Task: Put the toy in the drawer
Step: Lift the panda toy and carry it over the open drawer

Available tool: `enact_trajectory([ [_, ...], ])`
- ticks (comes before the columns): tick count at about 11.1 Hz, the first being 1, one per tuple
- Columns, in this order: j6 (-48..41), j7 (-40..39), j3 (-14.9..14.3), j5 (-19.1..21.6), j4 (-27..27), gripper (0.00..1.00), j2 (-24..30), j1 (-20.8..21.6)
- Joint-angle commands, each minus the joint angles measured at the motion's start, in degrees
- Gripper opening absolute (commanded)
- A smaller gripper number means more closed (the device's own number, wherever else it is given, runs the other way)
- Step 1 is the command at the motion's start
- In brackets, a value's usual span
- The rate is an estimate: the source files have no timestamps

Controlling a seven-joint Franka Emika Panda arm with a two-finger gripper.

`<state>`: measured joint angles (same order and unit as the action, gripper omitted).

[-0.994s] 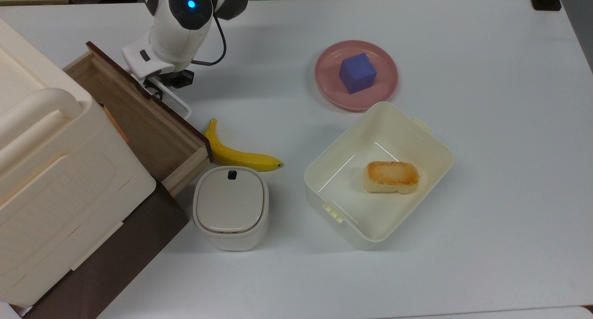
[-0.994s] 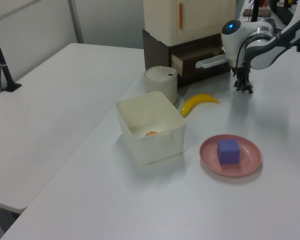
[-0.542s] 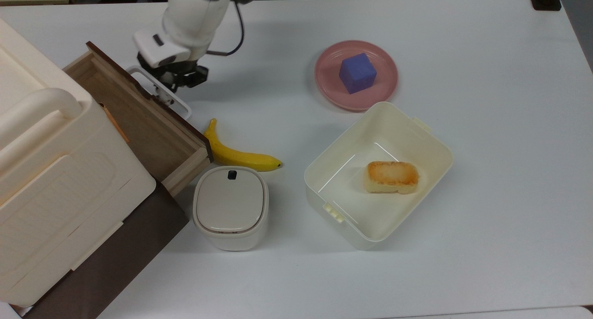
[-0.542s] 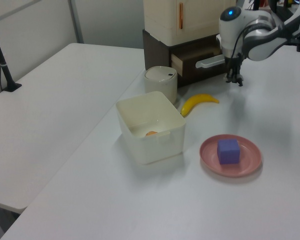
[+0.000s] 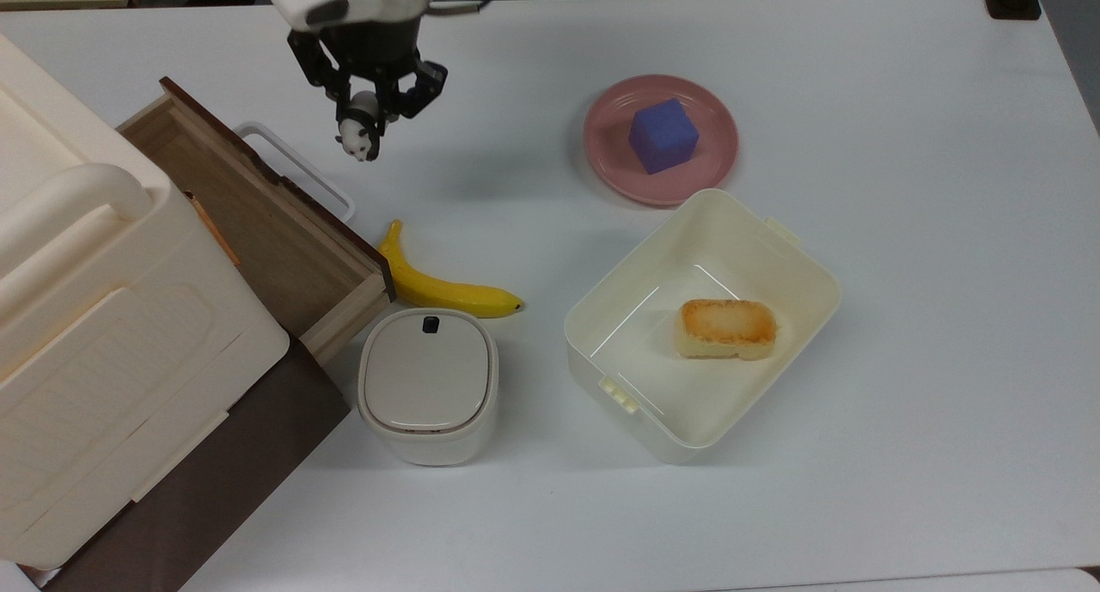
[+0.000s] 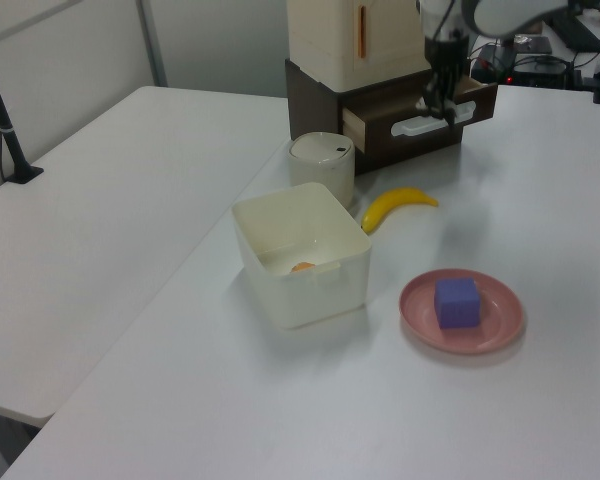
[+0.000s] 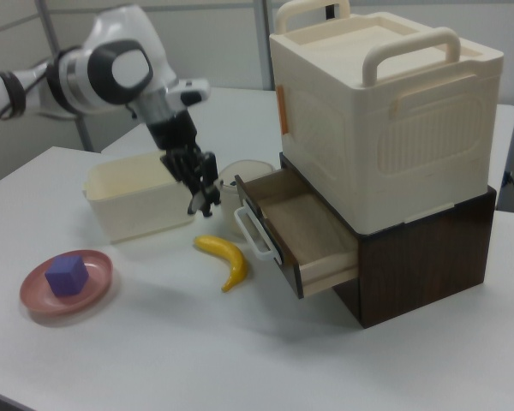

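Note:
My gripper is shut on the toy, a tiny black-and-white animal figurine that hangs from its fingertips above the table. It hovers just off the drawer's white loop handle, on the top view's right of it. The drawer stands pulled open, its light-wood inside bare behind the dark brown front panel. In the right view the gripper holds the toy above the banana, on the right view's left of the drawer. In the left view the gripper hangs in front of the drawer.
A yellow banana lies against the drawer's front corner, beside a small lidded white bin. A cream tub holds a toasted bread piece. A pink plate carries a blue cube. A big cream box tops the cabinet.
The gripper was low at the table beside the drawer handle; it has risen with the toy in its fingers and shifted toward the top view's right.

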<state>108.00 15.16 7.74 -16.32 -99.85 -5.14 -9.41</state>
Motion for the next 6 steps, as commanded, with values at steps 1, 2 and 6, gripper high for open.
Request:
enact_trajectory([
  [1, -0.8, 0.1, -1.0, 2.4, 4.8, 0.0, -0.6, -2.3],
  [2, 1.7, 1.6, -1.0, 2.5, 5.2, 0.0, -0.7, -3.6],
  [6, 12.2, 10.1, -1.1, 0.4, 5.4, 0.0, -3.3, -8.4],
])
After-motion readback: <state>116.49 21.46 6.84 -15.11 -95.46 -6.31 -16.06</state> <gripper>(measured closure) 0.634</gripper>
